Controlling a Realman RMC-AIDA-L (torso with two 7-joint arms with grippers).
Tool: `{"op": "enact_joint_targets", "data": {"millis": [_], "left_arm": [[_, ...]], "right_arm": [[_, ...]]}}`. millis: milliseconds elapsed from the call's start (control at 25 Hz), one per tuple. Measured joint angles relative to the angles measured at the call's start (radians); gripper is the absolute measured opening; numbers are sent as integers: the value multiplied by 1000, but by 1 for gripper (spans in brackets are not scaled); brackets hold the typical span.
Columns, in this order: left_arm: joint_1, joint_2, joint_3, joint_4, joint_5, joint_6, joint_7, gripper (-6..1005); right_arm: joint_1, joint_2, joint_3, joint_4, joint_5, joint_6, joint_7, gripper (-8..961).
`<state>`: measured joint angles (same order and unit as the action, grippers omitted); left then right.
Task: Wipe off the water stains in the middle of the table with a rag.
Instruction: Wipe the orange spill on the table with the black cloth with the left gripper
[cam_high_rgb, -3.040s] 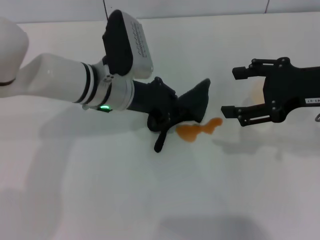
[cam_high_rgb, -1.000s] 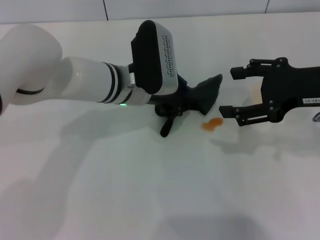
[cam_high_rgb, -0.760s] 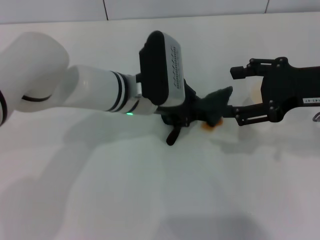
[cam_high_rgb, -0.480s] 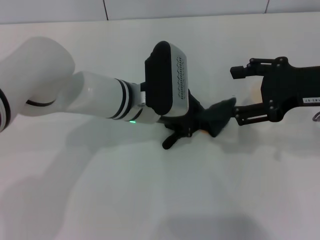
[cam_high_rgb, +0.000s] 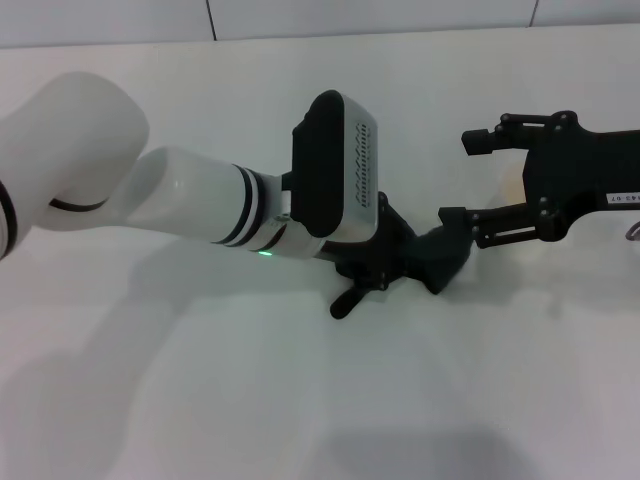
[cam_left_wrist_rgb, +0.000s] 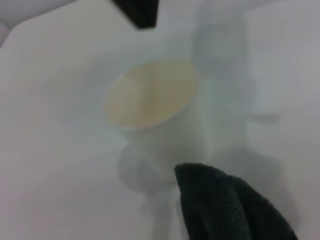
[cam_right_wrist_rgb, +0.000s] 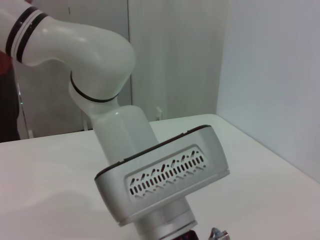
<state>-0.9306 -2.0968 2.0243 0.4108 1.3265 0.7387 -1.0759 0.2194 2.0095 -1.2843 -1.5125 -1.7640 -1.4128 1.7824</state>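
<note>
My left gripper (cam_high_rgb: 385, 262) is shut on the dark green-black rag (cam_high_rgb: 440, 255) and presses it flat on the white table (cam_high_rgb: 300, 400), just in front of the right gripper. The gripper's narrow black bar juts out behind it. The rag's edge also shows in the left wrist view (cam_left_wrist_rgb: 225, 205). No orange water stain shows; the spot where it lay is under the rag. My right gripper (cam_high_rgb: 462, 180) hangs still at the right with its jaws wide apart, its lower finger close to the rag.
A white cup (cam_left_wrist_rgb: 155, 100) with an amber tint inside stands just beyond the rag, faintly seen between the right gripper's fingers (cam_high_rgb: 512, 185). The right wrist view shows the left arm's wrist housing (cam_right_wrist_rgb: 165, 175) and white walls.
My left arm has swept the rag to the right across the orange puddle. The puddle shrank, then went under the rag. The right arm has not moved.
</note>
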Motion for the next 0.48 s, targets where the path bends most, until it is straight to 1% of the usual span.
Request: {"op": "enact_joint_targets", "data": {"millis": [240,480], "left_arm": [[-1,11,-8,-15,4,-68,3,125],[-6,12,-16,-26,44,-162,0,124]], "right_arm": [[1,0,3,0,0,2,0,870],[2,0,5,1,0,5,0,870]]}}
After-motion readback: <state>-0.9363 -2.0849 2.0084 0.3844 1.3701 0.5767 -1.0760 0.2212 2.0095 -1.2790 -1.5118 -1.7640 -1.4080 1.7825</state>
